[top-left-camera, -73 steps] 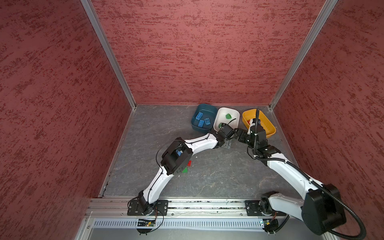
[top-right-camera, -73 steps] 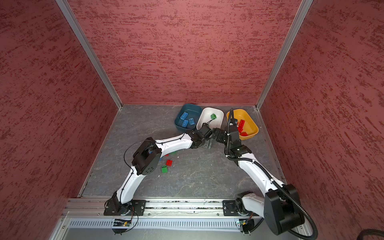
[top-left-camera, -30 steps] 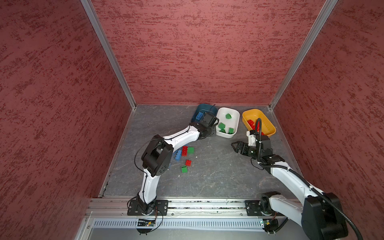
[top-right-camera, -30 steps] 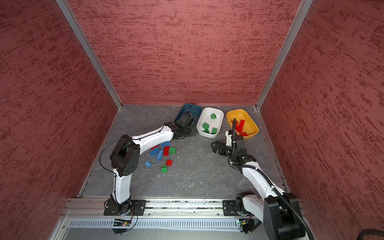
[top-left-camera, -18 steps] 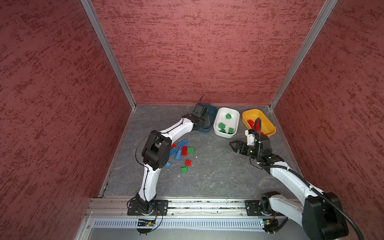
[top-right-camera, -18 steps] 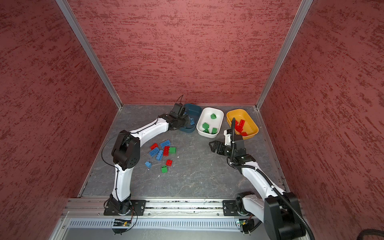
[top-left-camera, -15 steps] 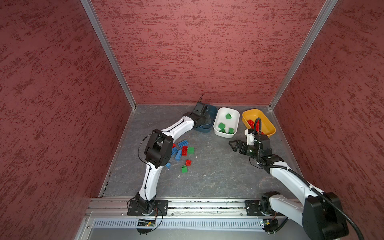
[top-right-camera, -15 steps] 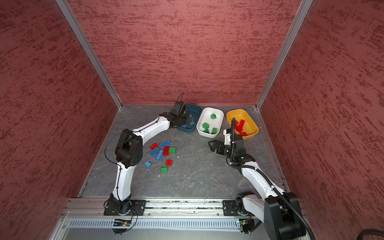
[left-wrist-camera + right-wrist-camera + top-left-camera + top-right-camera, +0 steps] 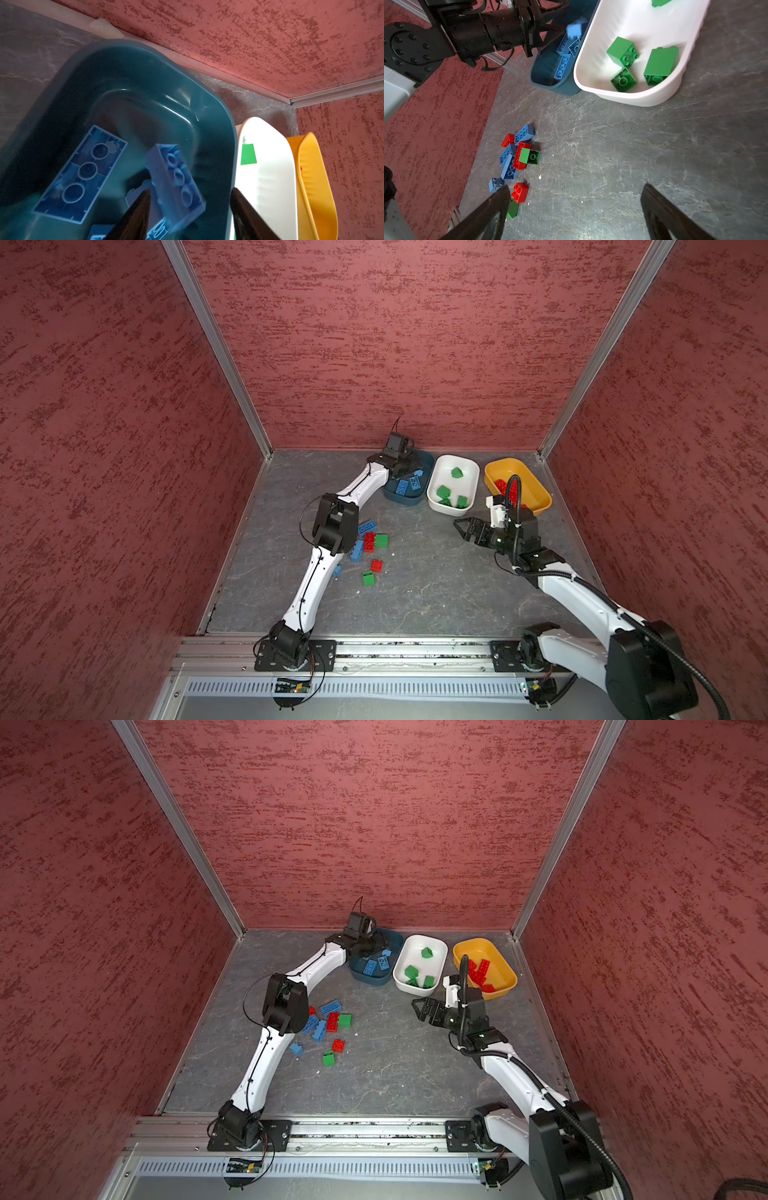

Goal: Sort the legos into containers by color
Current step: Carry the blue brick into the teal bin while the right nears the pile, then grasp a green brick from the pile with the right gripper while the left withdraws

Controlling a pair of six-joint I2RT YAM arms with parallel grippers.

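- At the left gripper (image 9: 190,190): parted above the teal tub (image 9: 145,68), clamping nothing.
- Just past its fingers (image 9: 137,212): a blurred blue brick (image 9: 176,178), loose, judged to be mid-fall into that tub.
- Deeper in the same tub: more blue pieces, among them an oblong one (image 9: 81,178) lying underside up.
- At the right gripper (image 9: 460,531): spread wide and empty, hovering over bare floor (image 9: 415,593) in front of the white tub (image 9: 451,511), aimed toward the loose pile (image 9: 368,541).
- Along the back wall, side by side: teal tub, then the white one holding only green bricks (image 9: 444,491), then the yellow tub (image 9: 505,965) with red bricks (image 9: 482,971).
- Well apart from the tubs, near the left arm's elbow: that pile of blue, red and green legos, around nine in all.
- Step in hand, by judgement: dropping off a blue piece. Sorting well along, not finished.
- Next, likely: back to the pile for one brick. Easiest picks: the lone red (image 9: 377,565) or lone green (image 9: 368,578), standing clear of neighbours. For the clustered ones, care needed not to drag a second colour along.
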